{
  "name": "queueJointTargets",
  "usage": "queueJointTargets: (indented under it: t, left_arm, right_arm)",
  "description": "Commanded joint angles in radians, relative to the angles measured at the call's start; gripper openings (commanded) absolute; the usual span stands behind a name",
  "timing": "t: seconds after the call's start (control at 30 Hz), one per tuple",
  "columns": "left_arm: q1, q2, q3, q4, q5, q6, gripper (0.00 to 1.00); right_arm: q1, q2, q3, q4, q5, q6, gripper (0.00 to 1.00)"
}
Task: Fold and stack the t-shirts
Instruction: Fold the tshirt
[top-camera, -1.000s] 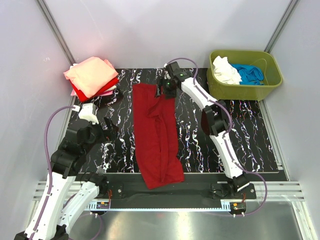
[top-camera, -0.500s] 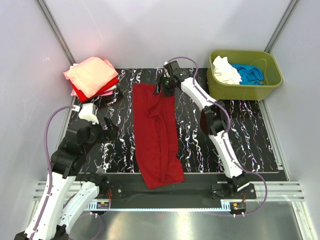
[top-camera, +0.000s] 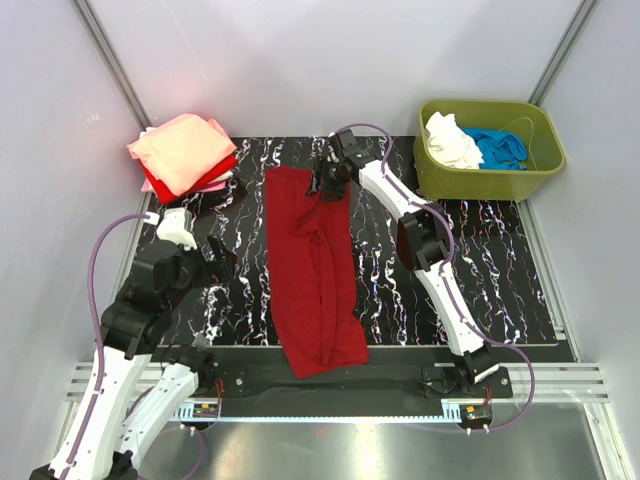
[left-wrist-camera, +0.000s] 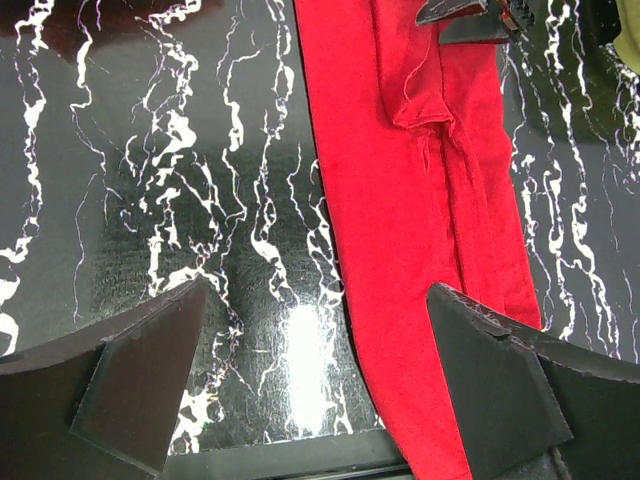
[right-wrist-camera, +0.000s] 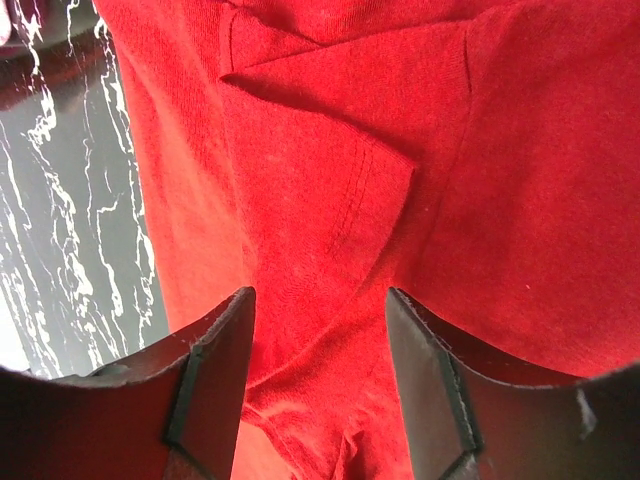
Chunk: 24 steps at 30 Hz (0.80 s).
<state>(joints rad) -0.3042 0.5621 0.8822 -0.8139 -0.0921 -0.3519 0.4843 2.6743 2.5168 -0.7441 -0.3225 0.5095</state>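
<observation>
Currently the dark red t-shirt (top-camera: 312, 270) lies as a long strip mid-table (top-camera: 500, 270). The right gripper (right-wrist-camera: 318, 300) is over its far end, jaws parted astride a cloth fold. The left gripper (left-wrist-camera: 318, 292) gapes wide over bare tabletop left of the shirt's edge.

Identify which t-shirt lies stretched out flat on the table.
The dark red t-shirt, a long strip mid-table. The salmon-pink shirt tops a folded pile; the white shirt and blue shirt sit bunched in the tub.
</observation>
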Motion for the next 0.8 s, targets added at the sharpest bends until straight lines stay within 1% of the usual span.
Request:
queueJointTargets:
  t: [0.0,0.1,0.3,0.37,0.43,0.47,0.5,0.7,0.77]
  left_arm:
    - [0.0,-0.016,-0.003,0.045,-0.021,-0.004,0.99]
    - [0.0,-0.014,-0.003,0.045,-0.018,-0.004,0.99]
    - [0.0,-0.022,-0.005,0.047,-0.017,-0.004,0.99]
    - [0.0,-0.022,-0.005,0.047,-0.017,-0.002,0.99]
    - [0.0,-0.024,-0.005,0.048,-0.015,-0.002,0.99]
    - [0.0,-0.024,-0.005,0.048,-0.015,-0.002,0.99]
    - [0.0,-0.025,-0.005,0.048,-0.015,-0.002,0.99]
    - [0.0,-0.028,-0.005,0.048,-0.015,-0.002,0.99]
    - [0.0,-0.03,-0.006,0.048,-0.015,-0.001,0.99]
  right_arm:
    - [0.005,0.016,0.051,0.048,-0.024,0.029,0.61]
    - [0.007,0.025,0.054,0.054,-0.024,0.041,0.61]
    - [0.007,0.048,0.06,0.061,-0.026,0.066,0.56]
    - [0.008,0.053,0.062,0.064,-0.026,0.069,0.51]
    - [0.008,0.052,0.062,0.066,-0.027,0.072,0.44]
    - [0.01,0.05,0.06,0.071,-0.029,0.073,0.37]
    - [0.013,0.048,0.062,0.074,-0.027,0.078,0.33]
    - [0.039,0.05,0.077,0.083,-0.032,0.076,0.17]
    - [0.053,0.048,0.08,0.094,-0.036,0.083,0.14]
